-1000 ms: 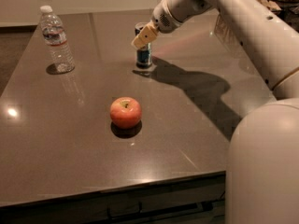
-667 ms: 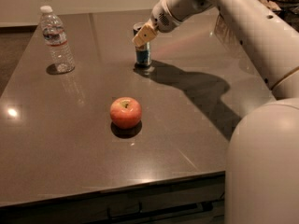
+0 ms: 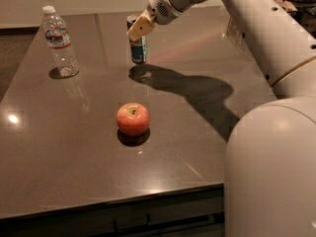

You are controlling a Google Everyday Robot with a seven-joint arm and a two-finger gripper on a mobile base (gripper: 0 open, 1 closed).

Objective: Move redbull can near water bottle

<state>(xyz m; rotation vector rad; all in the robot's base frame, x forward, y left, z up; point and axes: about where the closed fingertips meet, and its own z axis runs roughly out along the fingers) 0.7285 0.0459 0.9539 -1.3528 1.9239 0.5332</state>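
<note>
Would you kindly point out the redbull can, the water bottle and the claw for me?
redbull can (image 3: 138, 53), camera view, lower body.
water bottle (image 3: 59, 37), camera view, label.
claw (image 3: 136, 29), camera view, between fingertips, gripping the can's top.

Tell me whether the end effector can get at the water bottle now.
Likely yes: the end effector, gripping the redbull can, has bare tabletop between it and the water bottle; the apple sits well forward.

The dark, glossy table (image 3: 74, 172) is carrying 2 things for certain. The water bottle (image 3: 60, 41) is standing upright near its far left edge, and a red apple (image 3: 133, 118) is sitting near the middle. The redbull can (image 3: 138, 51) is upright toward the far side, well apart from the bottle. The gripper (image 3: 134, 27) is clasping its top, and whether its base is touching the surface cannot be told.
</note>
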